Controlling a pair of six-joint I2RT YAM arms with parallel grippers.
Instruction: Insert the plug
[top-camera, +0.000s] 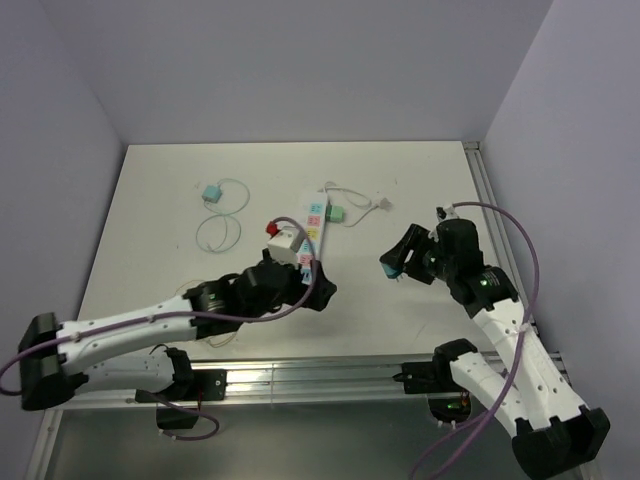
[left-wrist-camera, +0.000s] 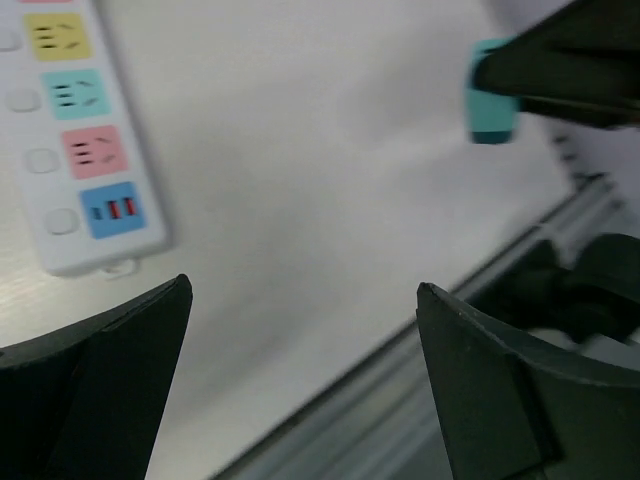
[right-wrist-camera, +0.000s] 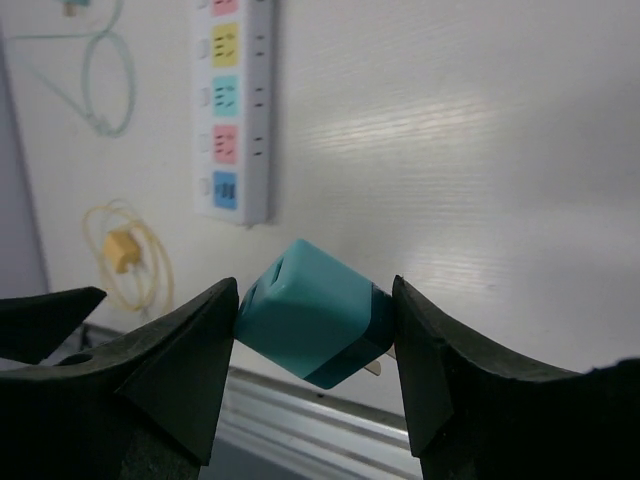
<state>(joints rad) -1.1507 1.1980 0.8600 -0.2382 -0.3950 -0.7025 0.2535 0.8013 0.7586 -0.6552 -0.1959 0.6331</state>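
A white power strip with coloured sockets lies mid-table; its near end shows in the left wrist view and in the right wrist view. My right gripper is shut on a teal plug cube, tilted, held above the table right of the strip; it also shows in the top view and in the left wrist view. My left gripper is open and empty, just below the strip's near end.
A green plug sits at the strip's right side. A teal charger with coiled cable lies far left. A yellow cable lies near the front rail.
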